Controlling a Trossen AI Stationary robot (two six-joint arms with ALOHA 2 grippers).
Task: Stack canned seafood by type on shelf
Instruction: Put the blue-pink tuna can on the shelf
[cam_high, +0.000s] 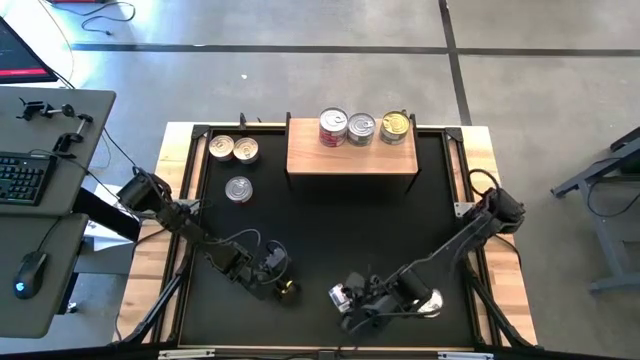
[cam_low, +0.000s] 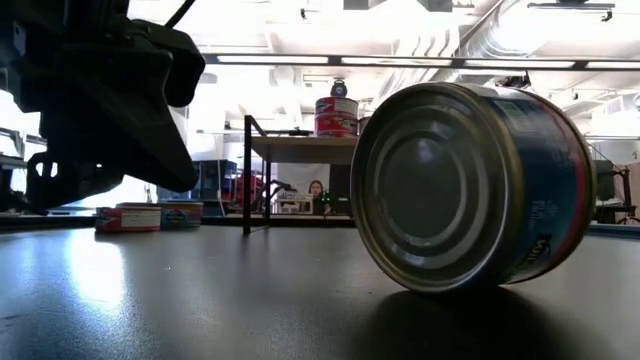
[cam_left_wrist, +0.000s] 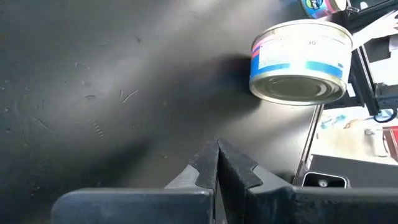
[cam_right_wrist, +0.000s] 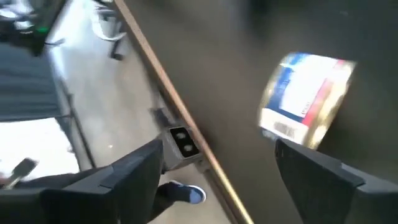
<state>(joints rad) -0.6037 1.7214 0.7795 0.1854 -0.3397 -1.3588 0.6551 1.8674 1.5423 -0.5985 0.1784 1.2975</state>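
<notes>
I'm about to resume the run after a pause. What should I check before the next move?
1. Right hand open: ok.
2. Can beside it upright: not ok, it lies on its side on the mat.
3. Left hand shut and empty: ok.
4. Shelf has free top space: ok, three stacks sit along its back edge.
5. Loose cans left of the shelf still unsorted: not ok.

Can label blurred, unreadable; shelf top cans partly hidden behind near can.
</notes>
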